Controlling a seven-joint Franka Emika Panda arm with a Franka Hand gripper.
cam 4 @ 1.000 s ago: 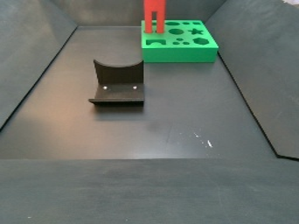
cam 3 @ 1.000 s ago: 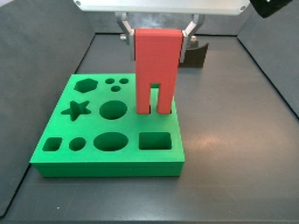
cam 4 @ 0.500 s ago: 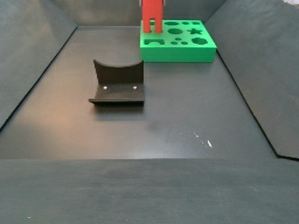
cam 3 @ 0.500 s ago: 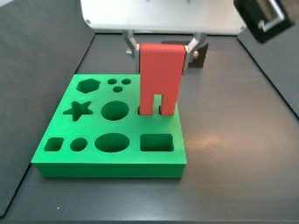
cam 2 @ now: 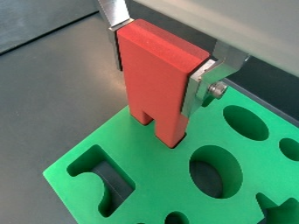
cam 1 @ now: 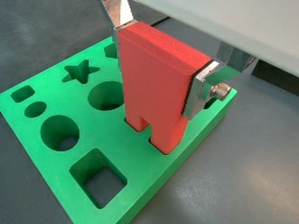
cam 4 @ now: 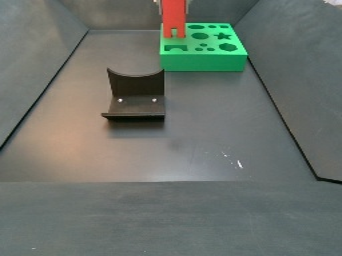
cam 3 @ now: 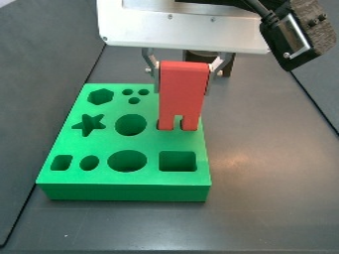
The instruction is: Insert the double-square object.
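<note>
A dark matte floor ran between black walls, and nearest in a side view stood the fixture (cam 4: pixel 132 96). Beyond it lay the green board (cam 3: pixel 79 164), where the gripper (cam 3: pixel 183 67) was clamped on the solid top of the double-square object (cam 3: pixel 180 94), prongs down at the board's left edge. Any tilt could probably catch a prong on the rim and jam it.

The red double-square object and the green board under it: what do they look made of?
Red double-square object: likely matte plastic, uniform colour, crisp edges, no glare; possibly printed. Green board: the same flat, even look, clean-cut holes, probably plastic too. The hand is clamped on the red piece above the board; its fingers look like brushed metal, silver with a sheen.
</note>
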